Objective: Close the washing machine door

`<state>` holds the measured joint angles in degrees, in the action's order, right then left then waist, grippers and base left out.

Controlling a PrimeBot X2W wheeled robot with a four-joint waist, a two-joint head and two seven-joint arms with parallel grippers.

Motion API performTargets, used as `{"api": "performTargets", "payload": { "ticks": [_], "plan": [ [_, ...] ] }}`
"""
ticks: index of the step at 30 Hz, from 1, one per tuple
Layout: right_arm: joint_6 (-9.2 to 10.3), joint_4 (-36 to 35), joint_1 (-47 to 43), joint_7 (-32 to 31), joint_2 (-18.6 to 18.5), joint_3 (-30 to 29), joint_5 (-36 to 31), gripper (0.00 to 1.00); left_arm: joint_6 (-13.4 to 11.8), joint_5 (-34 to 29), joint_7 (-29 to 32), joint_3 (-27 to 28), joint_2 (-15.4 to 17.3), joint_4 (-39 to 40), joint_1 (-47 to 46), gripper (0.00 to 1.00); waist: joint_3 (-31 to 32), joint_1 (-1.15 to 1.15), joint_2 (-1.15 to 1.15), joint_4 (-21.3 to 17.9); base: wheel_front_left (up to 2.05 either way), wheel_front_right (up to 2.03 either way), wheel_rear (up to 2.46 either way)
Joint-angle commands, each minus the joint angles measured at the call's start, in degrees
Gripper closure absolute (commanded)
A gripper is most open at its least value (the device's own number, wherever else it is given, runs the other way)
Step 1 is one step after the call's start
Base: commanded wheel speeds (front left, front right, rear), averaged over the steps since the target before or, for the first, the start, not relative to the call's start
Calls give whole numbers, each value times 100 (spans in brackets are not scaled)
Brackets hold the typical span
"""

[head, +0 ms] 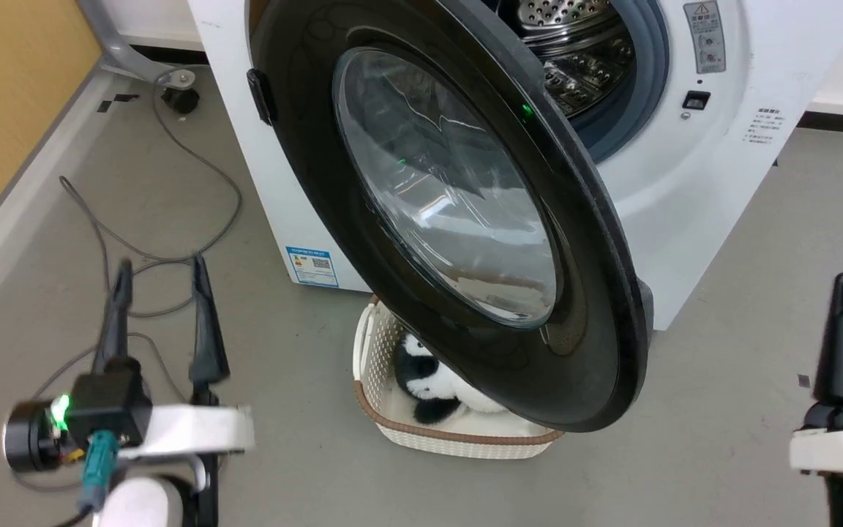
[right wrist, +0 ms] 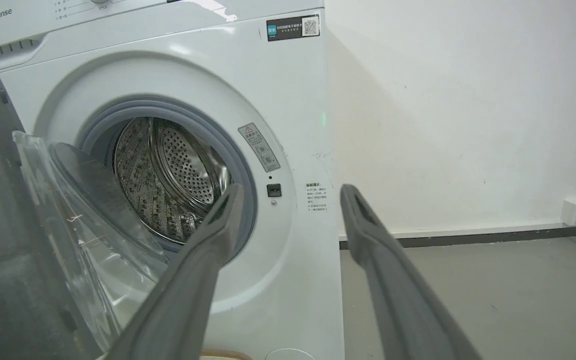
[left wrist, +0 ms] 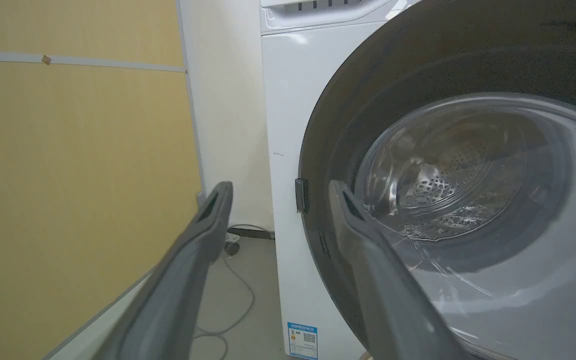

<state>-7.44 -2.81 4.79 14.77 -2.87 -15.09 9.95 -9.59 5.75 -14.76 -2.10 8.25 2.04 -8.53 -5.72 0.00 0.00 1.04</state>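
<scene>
Partly hidden: basket (head: 442, 441) behind open washing machine door (head: 451, 212).

L jaws apart, nr ajar door (left wrist: 348, 115)

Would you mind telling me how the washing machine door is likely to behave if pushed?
The washing machine door looks rigid, so it should swing on its hinge rather than flex. Its glossy rim and bulging glass may let a push slip. Being wide, it is probably fairly heavy.
</scene>
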Motion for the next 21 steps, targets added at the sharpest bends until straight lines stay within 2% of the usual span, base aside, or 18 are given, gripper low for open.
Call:
{"api": "performTargets", "payload": {
  "ticks": [1,7,8,9,15,21],
  "plan": [
    [-5,90,-86,23,0,74,-20,0,61,-66,-23,59,-40,-60,163,0,13,0,0,21,0,0,0],
    [-5,290,-114,23,0,220,7,0,278,-138,-23,193,-193,-266,409,0,65,0,0,50,0,0,0],
    [-5,271,-102,23,0,230,-5,72,301,-149,-23,217,-216,-272,424,0,75,0,0,53,0,0,0],
    [-5,230,-84,23,0,240,-26,100,323,-167,-23,234,-236,-276,436,0,87,0,0,57,0,0,0],
    [-5,-633,419,23,0,341,8,100,457,-272,-24,328,-325,-320,444,0,137,0,0,52,0,0,0],
    [-5,-1699,1000,23,0,785,723,100,516,-332,-24,340,-386,-414,435,0,152,0,0,71,0,0,0]
  ]
}}
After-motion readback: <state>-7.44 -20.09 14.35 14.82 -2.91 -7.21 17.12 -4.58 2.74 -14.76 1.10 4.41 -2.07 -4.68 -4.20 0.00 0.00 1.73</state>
